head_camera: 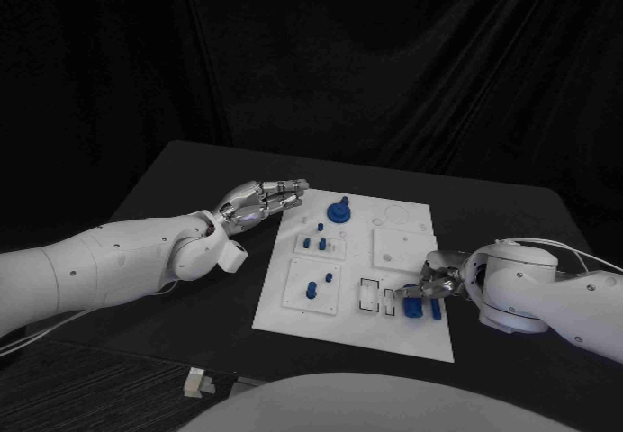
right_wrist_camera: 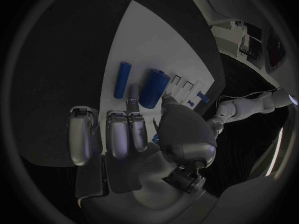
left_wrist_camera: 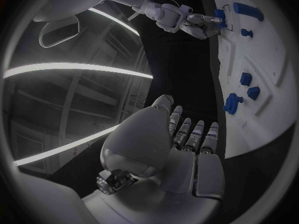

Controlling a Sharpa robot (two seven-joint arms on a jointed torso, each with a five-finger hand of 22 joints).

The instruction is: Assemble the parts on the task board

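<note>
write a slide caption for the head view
Right hand at blue parts on the task board; left hand hovers alongside.

Blue parts [head_camera: 338, 211] on white task board [head_camera: 409, 216].

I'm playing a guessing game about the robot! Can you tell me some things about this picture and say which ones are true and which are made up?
1. The left hand is holding a blue part. False: it hovers by the far left edge of the task board with nothing in it.
2. The right hand is at the near right part of the board, by the blue cylinders. True.
3. The board is black. False: it is white, lying on a black table.
4. A blue part stands near the far edge of the board. True.
</note>
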